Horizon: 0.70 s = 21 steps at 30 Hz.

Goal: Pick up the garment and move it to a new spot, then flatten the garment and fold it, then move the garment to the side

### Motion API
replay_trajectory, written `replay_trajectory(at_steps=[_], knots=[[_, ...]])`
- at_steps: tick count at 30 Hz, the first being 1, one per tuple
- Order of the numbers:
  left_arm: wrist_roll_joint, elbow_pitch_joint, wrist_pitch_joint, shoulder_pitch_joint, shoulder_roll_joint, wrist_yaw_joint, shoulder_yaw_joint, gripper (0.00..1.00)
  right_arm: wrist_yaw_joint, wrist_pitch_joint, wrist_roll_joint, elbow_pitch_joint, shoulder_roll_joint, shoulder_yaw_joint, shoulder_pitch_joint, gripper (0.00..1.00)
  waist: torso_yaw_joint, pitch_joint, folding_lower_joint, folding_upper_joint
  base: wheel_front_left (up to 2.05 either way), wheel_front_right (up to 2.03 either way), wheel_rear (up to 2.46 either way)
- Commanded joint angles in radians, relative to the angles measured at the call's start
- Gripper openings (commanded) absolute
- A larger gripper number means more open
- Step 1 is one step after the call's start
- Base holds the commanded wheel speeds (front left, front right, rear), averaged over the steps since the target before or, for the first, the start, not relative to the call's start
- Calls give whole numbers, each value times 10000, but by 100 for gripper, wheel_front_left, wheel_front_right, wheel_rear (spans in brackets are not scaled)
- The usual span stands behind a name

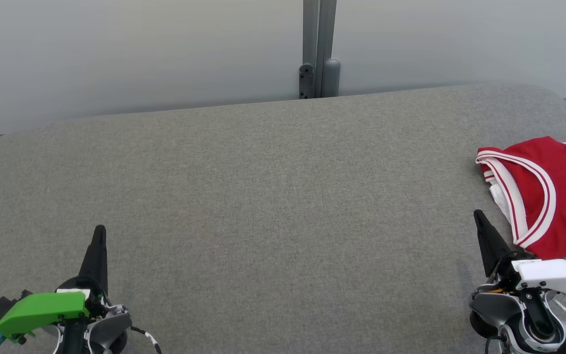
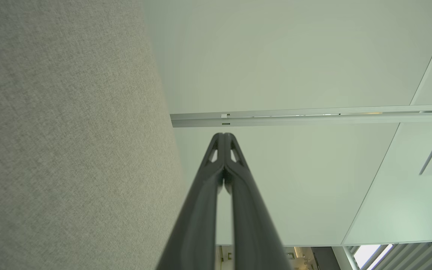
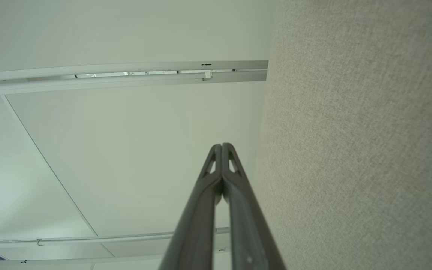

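Head view: finds the red, white-trimmed garment [image 1: 553,196] lying at the grey surface's [image 1: 263,187] right edge, partly cut off by the frame. Puts the right pincer [image 1: 479,219] just beside its near left side, clenched on nothing, and the left pincer [image 1: 99,231] well apart at lower left, likewise clenched and empty. Notes a grey post [image 1: 318,49] against pale wall panels [image 1: 116,54] behind the surface's far edge.

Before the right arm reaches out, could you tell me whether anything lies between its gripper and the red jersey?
Nothing visible does. The right gripper, fingers shut, sits just beside the near edge of the red jersey, with only the grey fabric surface between them.
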Motion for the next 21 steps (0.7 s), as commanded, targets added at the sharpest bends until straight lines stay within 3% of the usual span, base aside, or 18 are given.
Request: replay_trajectory(at_steps=[1,21], knots=[[-2,-24,34,-110,69,-56,29,0,4,34,68,-56,-45,-24,94,0,0,0,0,0,0,0,0],[-3,-26,33,-110,69,-56,28,0,5,33,69,-56,-45,-21,94,0,0,0,0,0,0,0,0]])
